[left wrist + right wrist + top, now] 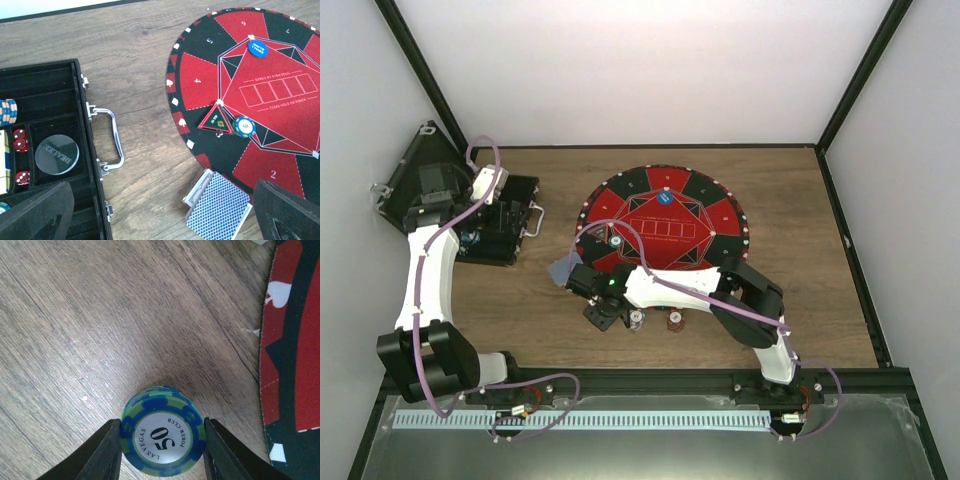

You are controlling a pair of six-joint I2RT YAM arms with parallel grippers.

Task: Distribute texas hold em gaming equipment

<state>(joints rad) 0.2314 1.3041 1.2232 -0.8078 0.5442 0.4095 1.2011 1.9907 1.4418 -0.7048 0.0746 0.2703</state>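
Note:
My right gripper is shut on a short stack of blue-and-green "50" poker chips standing on the wooden table, just left of the mat's edge. In the top view the right gripper hides that stack. Two more small chip stacks stand beside it. A pile of blue-backed cards lies at the mat's rim, also seen from above. My left gripper is open and empty, over the table between the case and the cards; it shows over the case's front in the top view.
The open black case holds a chip stack, red dice and a dealer button. The round red-and-black mat carries a blue small-blind button, a triangular marker and one chip.

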